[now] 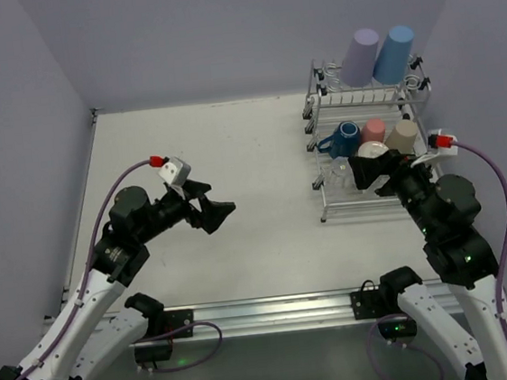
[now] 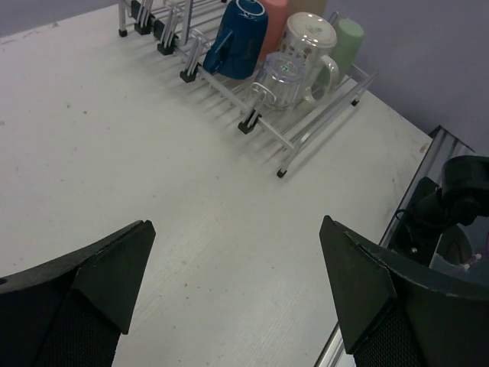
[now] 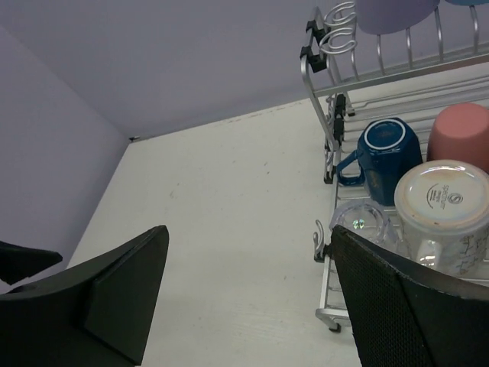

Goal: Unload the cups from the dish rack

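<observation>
My right end effector (image 1: 374,175), jaws wide, hangs over the dish rack's (image 1: 346,209) lower tier, so it's the nearer one. The clear glass (image 3: 365,222) lies just ahead and to its right. The left end effector (image 1: 216,213), also wide, is well apart over the worktop (image 1: 231,147).

Cups: lavender tumbler (image 1: 359,55), lt-blue tumbler (image 1: 393,53), dk-blue mug (image 1: 347,135), pink cup (image 1: 373,130), beige cup (image 1: 402,135), green cup (image 2: 348,38) (pale), clear glass (image 2: 279,80). The white mug (image 2: 306,38) has a faint greenish print. Rack (image 1: 356,203) silver wire, blk joints. Desk (image 1: 232,156) off-white, walls (image 1: 219,30) lilac. Left hand (image 1: 215,214), right hand (image 1: 367,176) blk.

Cups (image 1: 373,132) in dish rack (image 1: 327,202), table's (image 1: 232,156) right.
</observation>
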